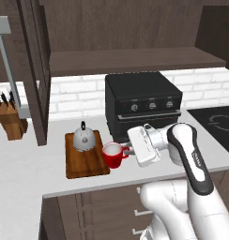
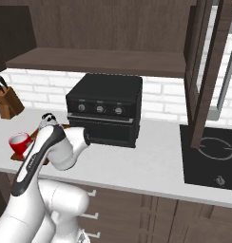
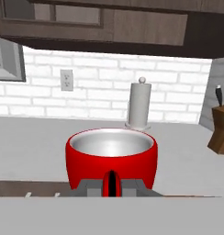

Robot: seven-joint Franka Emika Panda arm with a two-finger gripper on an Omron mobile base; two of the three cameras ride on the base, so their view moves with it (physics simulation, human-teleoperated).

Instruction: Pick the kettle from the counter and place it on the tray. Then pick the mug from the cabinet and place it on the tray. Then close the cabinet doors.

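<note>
The silver kettle (image 1: pixel 83 138) stands on the back of the brown wooden tray (image 1: pixel 86 161), which lies on the grey-white counter (image 1: pixel 22 164). At the tray's right edge is the red mug (image 1: pixel 113 154), upright, with my gripper (image 1: pixel 129 151) shut on its side handle from the right. In the hand view the mug (image 3: pixel 111 156) sits just ahead of my gripper (image 3: pixel 111 186), its handle between the fingers (image 3: pixel 88 188). I cannot tell whether the mug rests on the tray. Above, the cabinet (image 1: pixel 135 61) has a bare shelf, and its doors (image 1: pixel 34 70) (image 2: pixel 203 71) stand open.
A black toaster oven (image 1: pixel 142 101) stands right behind my hand. A knife block (image 1: pixel 12 121) sits at the far left of the counter, and a black cooktop (image 1: pixel 219 124) lies to the right. A paper towel holder (image 3: pixel 140 105) stands by the brick wall.
</note>
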